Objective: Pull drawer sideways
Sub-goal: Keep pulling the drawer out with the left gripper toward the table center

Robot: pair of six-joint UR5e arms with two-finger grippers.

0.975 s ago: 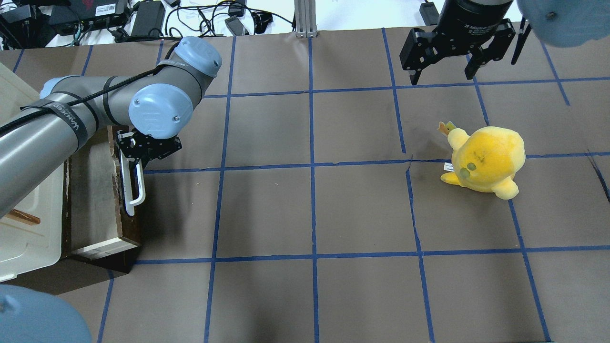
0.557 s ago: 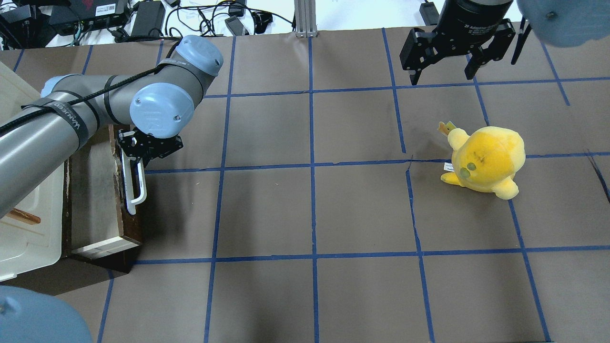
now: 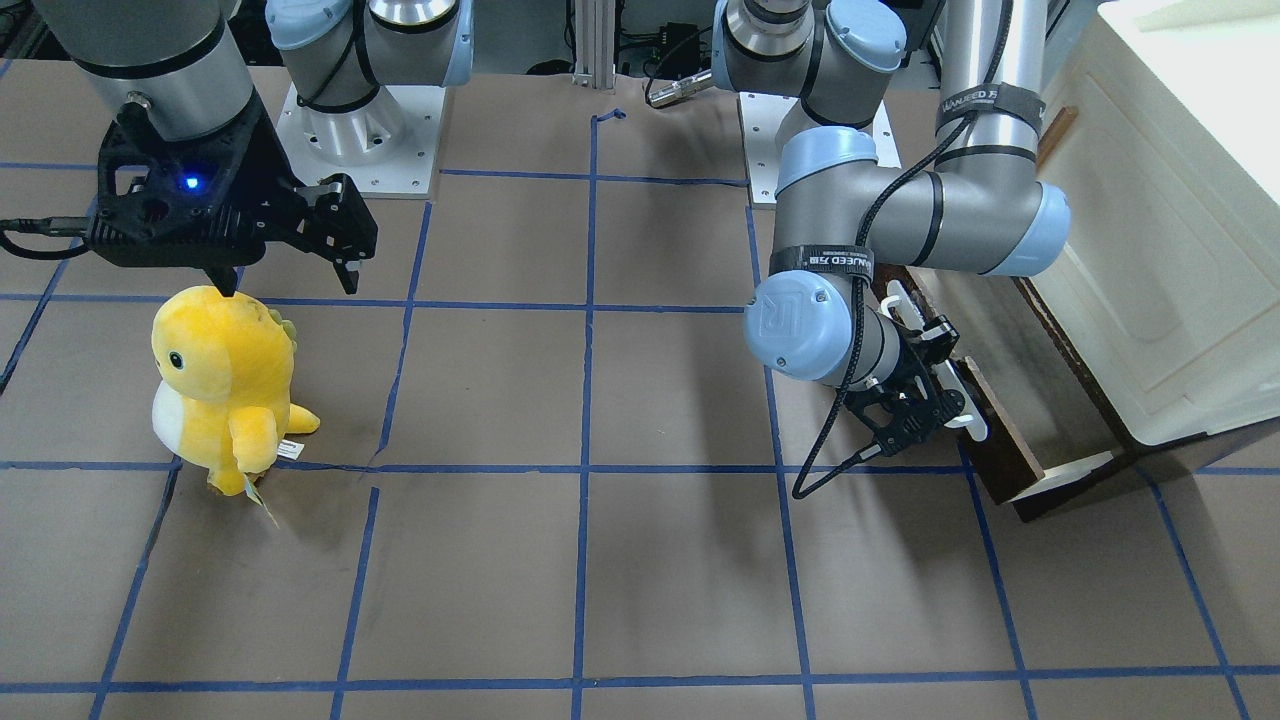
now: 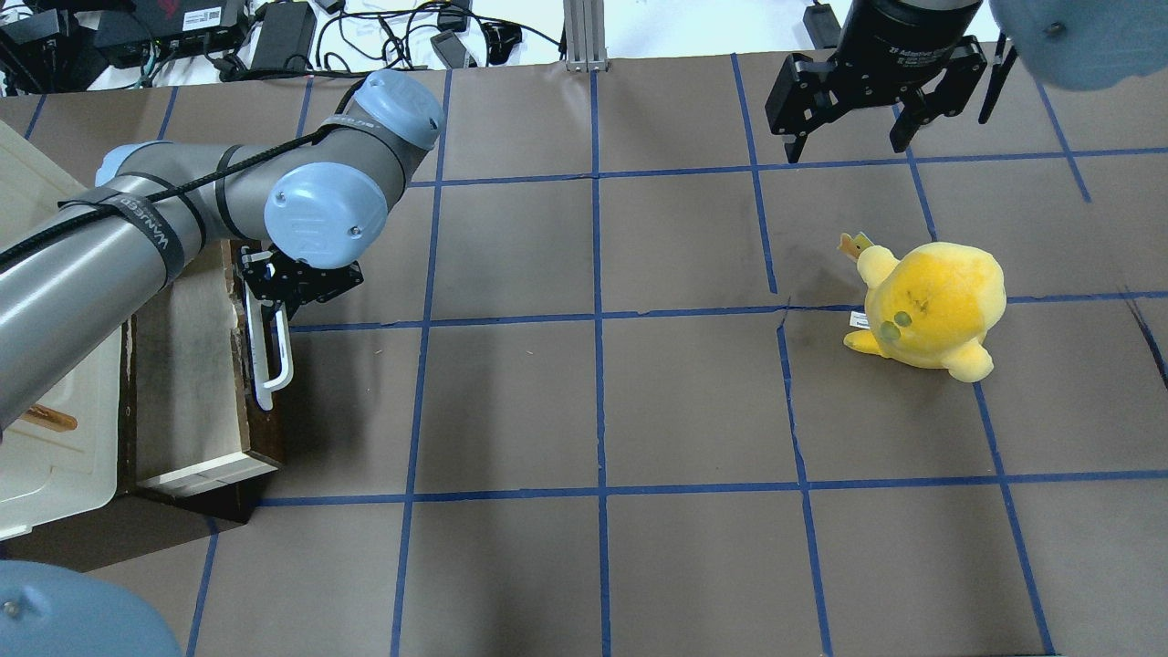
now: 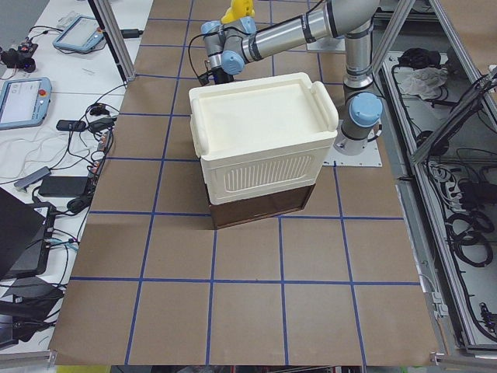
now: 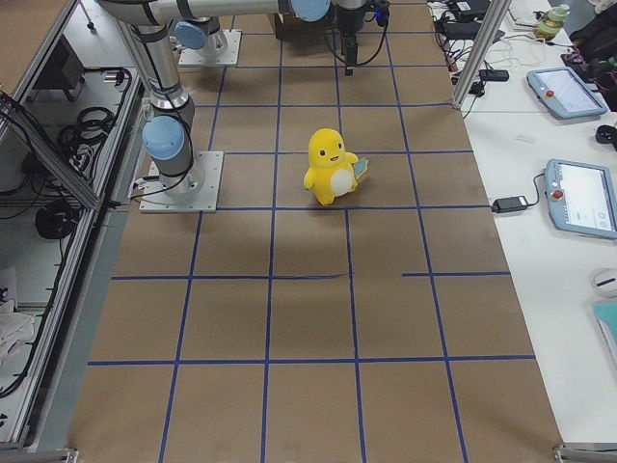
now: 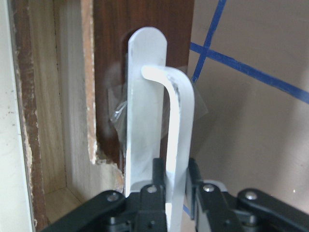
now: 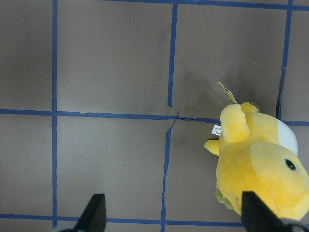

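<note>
Front-facing view: one smooth cream cabinet. One drawer with a dark brown wooden front juts from the cabinet's base and carries one long white bar handle. The black left gripper sits at that handle.

Overhead: the drawer's inside is pale bare wood. One fuzzy, rounded yellow plush stands well apart from the cabinet. The right gripper hangs near the plush, jaws spread and empty.

Left wrist view: two black fingers pinch the raised, curved bar.
</note>
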